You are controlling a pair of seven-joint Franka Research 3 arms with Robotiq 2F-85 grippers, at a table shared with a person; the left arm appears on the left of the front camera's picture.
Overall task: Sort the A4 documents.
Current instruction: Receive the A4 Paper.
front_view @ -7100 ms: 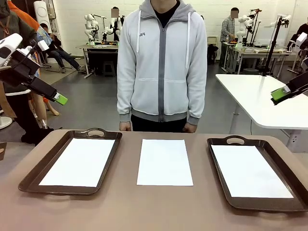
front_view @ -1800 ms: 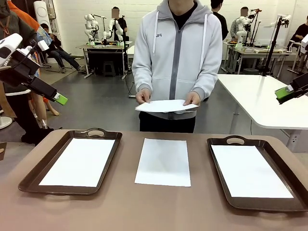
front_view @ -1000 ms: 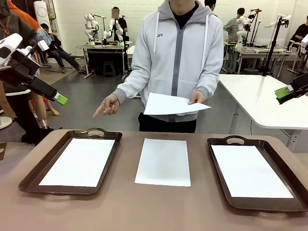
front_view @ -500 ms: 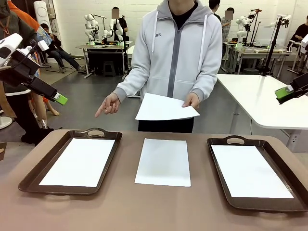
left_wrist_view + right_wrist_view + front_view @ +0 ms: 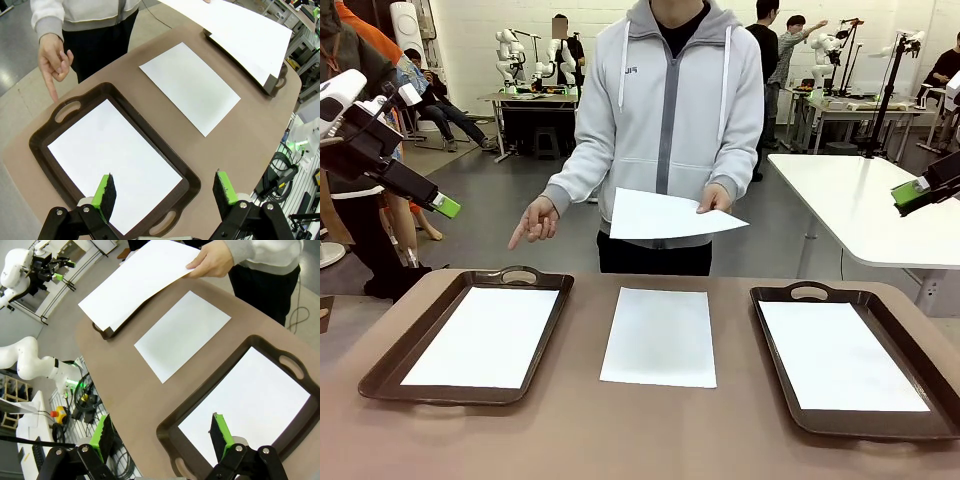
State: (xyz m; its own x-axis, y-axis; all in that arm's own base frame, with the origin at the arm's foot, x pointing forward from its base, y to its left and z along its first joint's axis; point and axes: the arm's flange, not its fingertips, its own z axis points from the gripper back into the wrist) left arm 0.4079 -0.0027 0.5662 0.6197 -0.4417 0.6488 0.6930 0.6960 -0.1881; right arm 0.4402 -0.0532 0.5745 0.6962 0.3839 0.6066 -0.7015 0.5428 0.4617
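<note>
- Jaws of the left gripper (image 5: 165,190) and the right gripper (image 5: 162,432) stand wide with nothing between them. Each hangs high off its own side of the table (image 5: 620,440), well apart from any paper.
- Held sheet (image 5: 665,213): a person at the far edge holds it by one side in one hand (image 5: 715,200). It lies roughly level in the air over the far edge.
- Pointing hand (image 5: 533,220): its index finger aims down toward the far end of the left tray (image 5: 440,395).
- Middle sheet (image 5: 660,335) lies flat on the bare table between the trays and touches neither.
- Left-tray sheet (image 5: 485,335) lies flat on that tray's floor. Right-tray sheet (image 5: 840,355) lies likewise in the right tray (image 5: 870,424).
- Step, as I judge it: early. The person seems to be offering a sheet and naming the left tray for it, and neither arm has committed.
- Next move, as I judge it: the left arm is the nearer one.
  - It would need to reach across and close on the free edge of a thin, limp sheet, clear of the person's hand, then lay it in the tray.
  - The middle sheet looks harder, since it lies flat with no raised edge to grip.
- Surface: smooth, matte brown.
- Room: a grey floor (image 5: 510,205), a white table (image 5: 850,195) behind on the right, and people (image 5: 772,60) at benches farther back.
</note>
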